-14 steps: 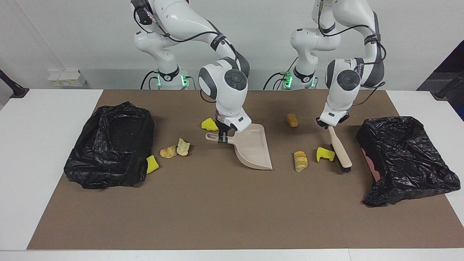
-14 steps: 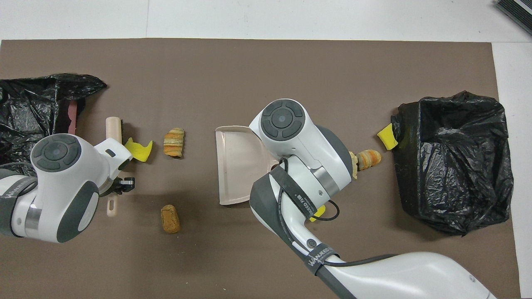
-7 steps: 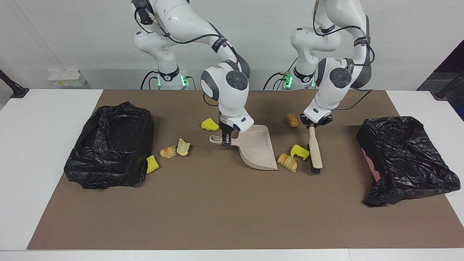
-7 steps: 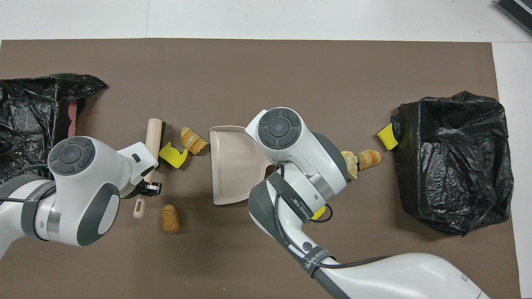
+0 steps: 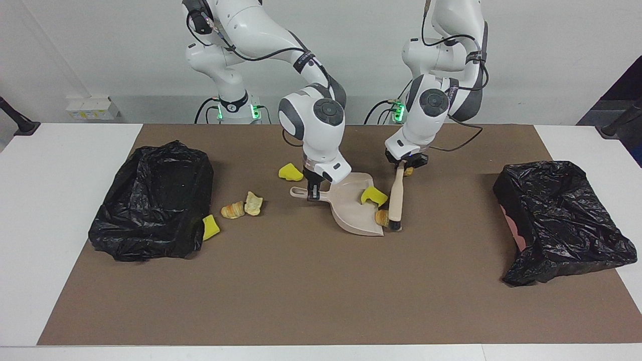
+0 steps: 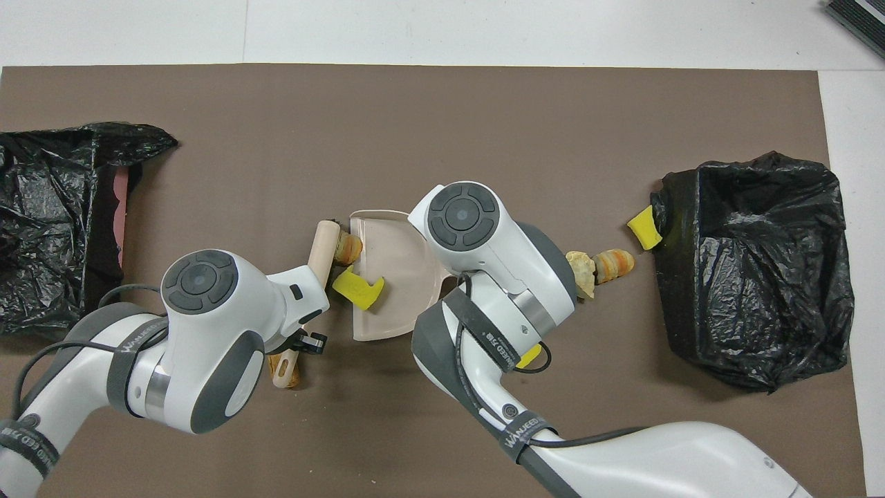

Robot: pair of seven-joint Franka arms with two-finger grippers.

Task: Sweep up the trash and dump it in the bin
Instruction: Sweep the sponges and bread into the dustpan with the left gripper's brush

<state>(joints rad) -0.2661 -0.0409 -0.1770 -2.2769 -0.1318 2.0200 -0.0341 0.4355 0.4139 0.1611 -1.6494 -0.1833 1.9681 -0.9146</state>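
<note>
**As brush meets dustpan, two lumps sit at the lip**

Because the trash is only sponge and bread-like lumps, it looks light, soft and springy. It will probably roll or hop under a hard stroke, so it is better pushed by bristles than pinched. Clock directions below are read from above, with 12 pointing away from the robots.

The left end effector [image 5: 405, 161] is clamped on the handle of the brush [image 5: 396, 198], wrist tilted so the head lies against the mouth of the dustpan [image 5: 351, 210], at its 9 o'clock. The right end effector [image 5: 312, 188] grips the dustpan's handle with the forearm stooped low, and the pan is tilted with its lip down.

A yellow sponge chunk [image 5: 373, 196] lies just inside the pan. A striped bread piece [image 5: 382, 216] sits at the lip, between bristles and pan.

Two bread pieces [image 5: 243, 206] lie at the pan's 3 o'clock. Further that way, a yellow chunk [image 5: 210, 227] touches the black-bagged bin [image 5: 155, 200]. Another yellow chunk [image 5: 290, 172] lies at 5 o'clock, and a brown lump [image 6: 285, 373] at 7 o'clock under the brush handle.
</note>
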